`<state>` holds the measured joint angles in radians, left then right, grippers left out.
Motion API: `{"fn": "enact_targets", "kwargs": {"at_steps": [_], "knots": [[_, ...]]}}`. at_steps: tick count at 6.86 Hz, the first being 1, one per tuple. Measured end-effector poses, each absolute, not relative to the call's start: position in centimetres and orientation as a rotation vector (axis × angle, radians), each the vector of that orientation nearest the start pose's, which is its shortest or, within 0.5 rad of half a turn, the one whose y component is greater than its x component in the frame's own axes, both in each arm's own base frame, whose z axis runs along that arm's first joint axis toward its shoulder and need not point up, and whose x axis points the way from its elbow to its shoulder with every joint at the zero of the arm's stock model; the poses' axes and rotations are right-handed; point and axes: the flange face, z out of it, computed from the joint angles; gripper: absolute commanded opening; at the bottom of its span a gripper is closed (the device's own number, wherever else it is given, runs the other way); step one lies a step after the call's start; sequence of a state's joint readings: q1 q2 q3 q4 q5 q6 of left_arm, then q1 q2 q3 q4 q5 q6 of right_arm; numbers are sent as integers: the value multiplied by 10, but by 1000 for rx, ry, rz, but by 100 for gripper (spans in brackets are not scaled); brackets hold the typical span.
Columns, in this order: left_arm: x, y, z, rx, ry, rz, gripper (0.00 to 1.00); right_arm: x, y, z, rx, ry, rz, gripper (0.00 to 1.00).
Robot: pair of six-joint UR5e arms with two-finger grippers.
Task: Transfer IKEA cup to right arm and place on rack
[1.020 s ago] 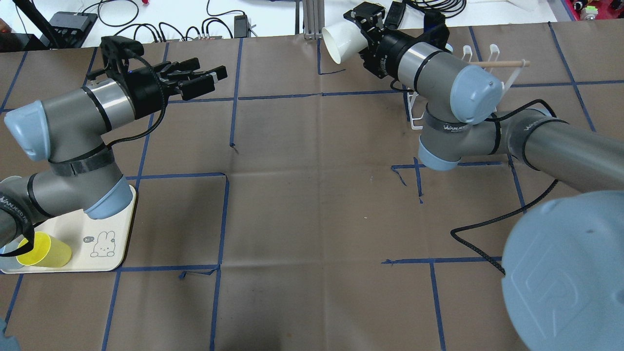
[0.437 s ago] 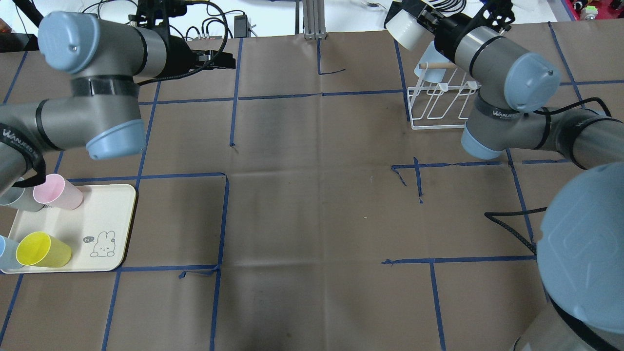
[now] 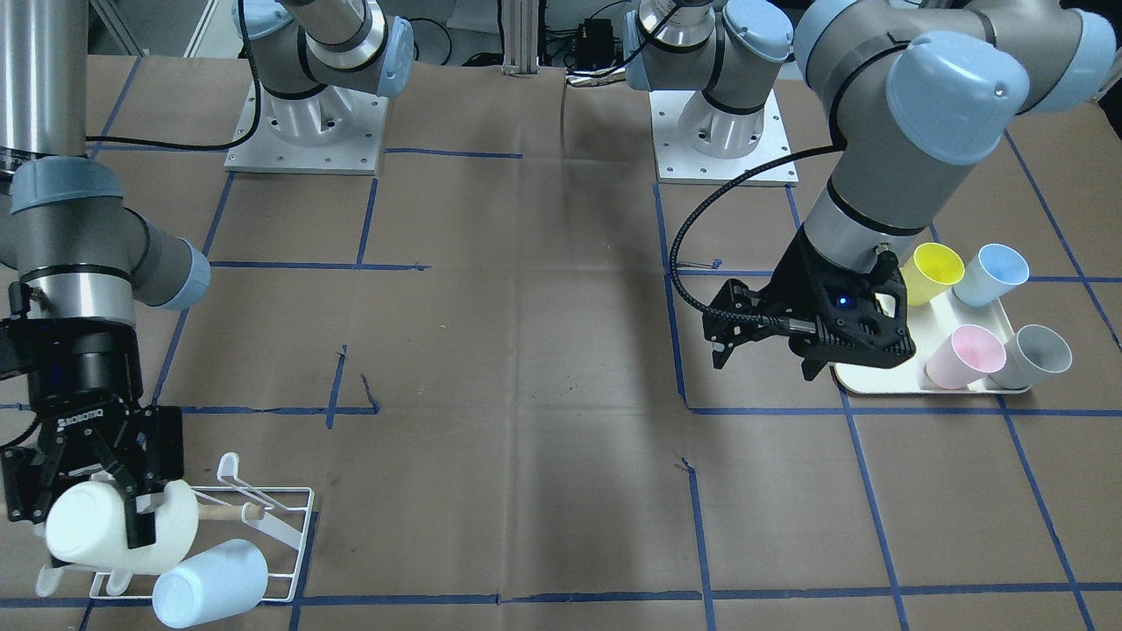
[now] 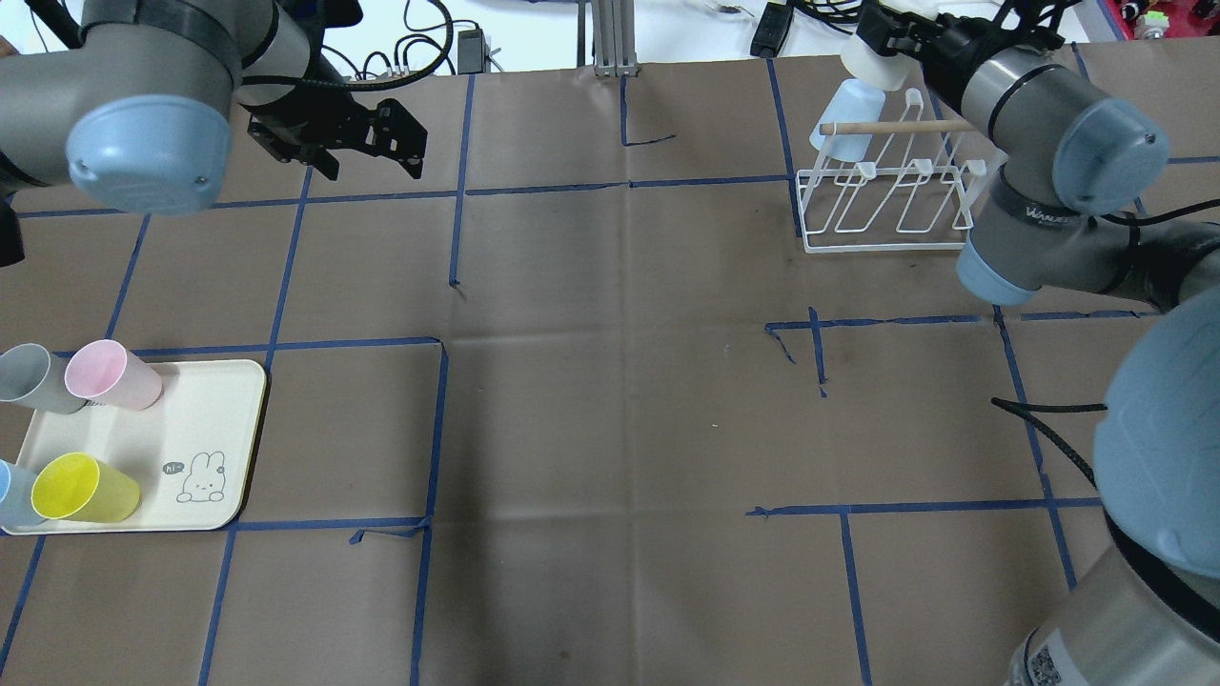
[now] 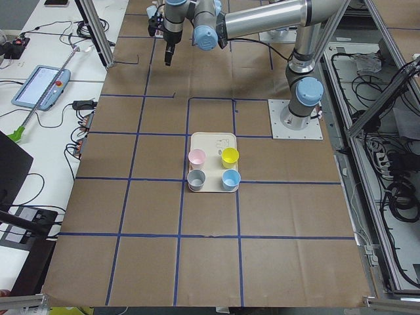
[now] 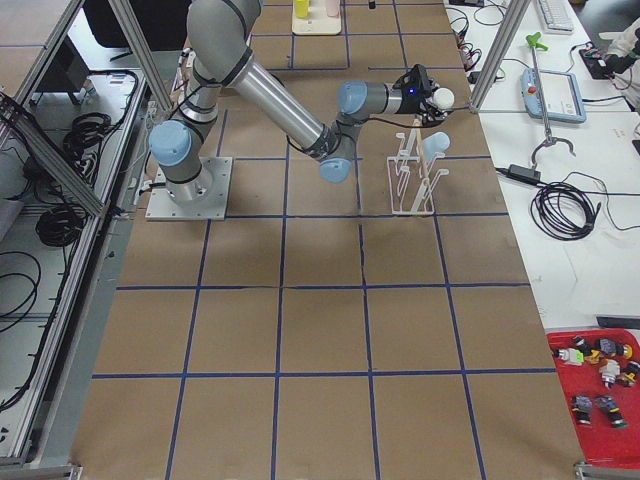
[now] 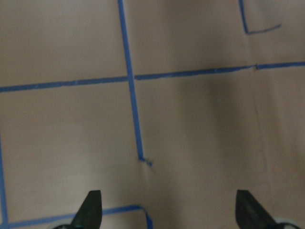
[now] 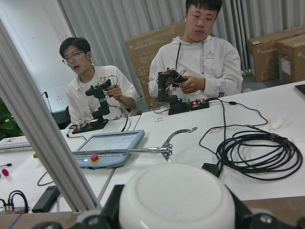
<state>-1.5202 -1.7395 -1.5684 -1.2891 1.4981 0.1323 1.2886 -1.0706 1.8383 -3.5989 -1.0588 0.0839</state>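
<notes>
My right gripper (image 4: 879,50) is shut on a white cup (image 4: 861,65) and holds it tilted just above the far end of the white wire rack (image 4: 886,195). In the front-facing view the cup (image 3: 96,526) hangs between the fingers over the rack (image 3: 294,526), beside the wooden dowel (image 3: 230,513). The right wrist view shows the cup's base (image 8: 176,198) between the jaws. A light blue cup (image 4: 843,129) sits upturned on the rack's far left corner. My left gripper (image 4: 372,157) is open and empty, above the table far to the left.
A cream tray with a rabbit drawing (image 4: 214,410) at the near left holds a pink cup (image 4: 110,373), a grey cup (image 4: 33,378), a yellow cup (image 4: 81,488) and a blue cup (image 4: 11,497). Cables and operators lie beyond the table's far edge.
My right arm has swung the white cup to the right, from left of the rack to above its far end. My left arm has turned its open gripper downward.
</notes>
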Motion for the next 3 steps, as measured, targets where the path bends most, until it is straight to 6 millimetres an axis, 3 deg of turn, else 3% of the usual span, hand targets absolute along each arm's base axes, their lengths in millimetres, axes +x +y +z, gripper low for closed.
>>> {"fn": "enact_targets", "kwargs": {"at_steps": [2, 3], "knots": [[-108, -544, 451, 60, 3177, -39, 99, -36, -639, 324, -148, 2381, -1805, 9], [-109, -533, 452, 33, 3176, -8, 99, -48, -647, 320, -168, 2416, -1837, 9]]}}
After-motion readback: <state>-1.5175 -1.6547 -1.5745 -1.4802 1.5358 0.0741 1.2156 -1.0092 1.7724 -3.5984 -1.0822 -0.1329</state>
